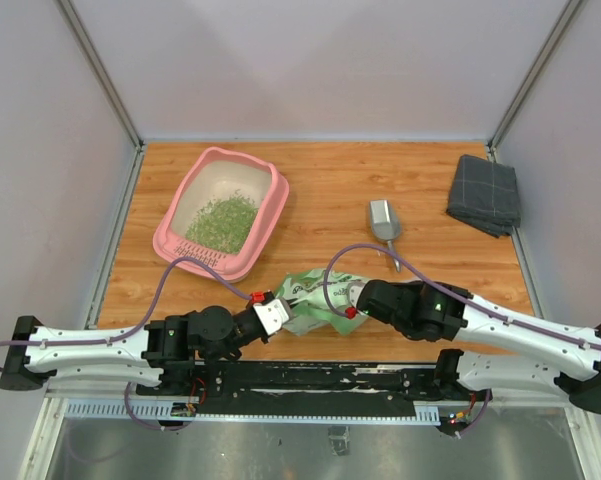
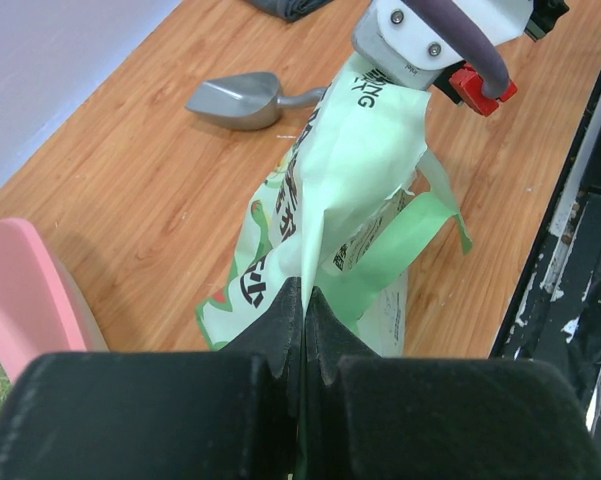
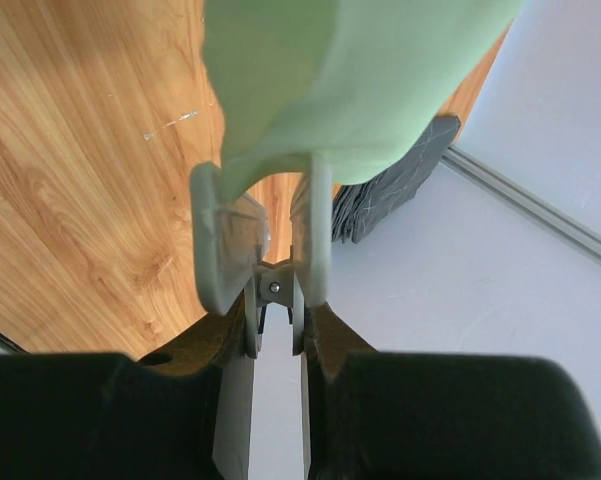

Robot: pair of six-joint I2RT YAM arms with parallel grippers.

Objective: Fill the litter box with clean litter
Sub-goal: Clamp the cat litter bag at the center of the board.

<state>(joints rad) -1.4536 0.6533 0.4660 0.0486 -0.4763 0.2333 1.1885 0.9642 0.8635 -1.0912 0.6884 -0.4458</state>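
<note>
Item: litter box [image 1: 202, 257], pink tray with a pale inside, at 10 o'clock on the wooden table [image 1: 380, 170], long axis tilted. Contents: clean litter [image 1: 223, 222], a loose green heap covering the near and middle floor of the tray, with the far end bare; judged partly filled. Item: light green printed bag [image 1: 315, 298], at 6 o'clock by the near edge, at about 5 o'clock from the tray and apart from it, slung between both arms. Left gripper [image 2: 304, 290]: jaws pressed together, pinching a fold of the bag's edge. Right gripper [image 3: 265, 215]: fingers clamped on the bag's opposite end, with green film wrapped over the tips. Item: grey metal scoop [image 1: 384, 222], lying flat at 1 o'clock from the bag, untouched. Item: grey folded cloth [image 1: 484, 194], at 2 o'clock in the far right corner, well apart. Step in hand, as judged: handling the bag for a pour. Whether its mouth is open cannot be told. Next move calls for raising the bag on both grips together, carrying it toward 10 o'clock over the tray's bare end, then tipping the mouth down inside the rim so the granules do not scatter on the wood.
</note>
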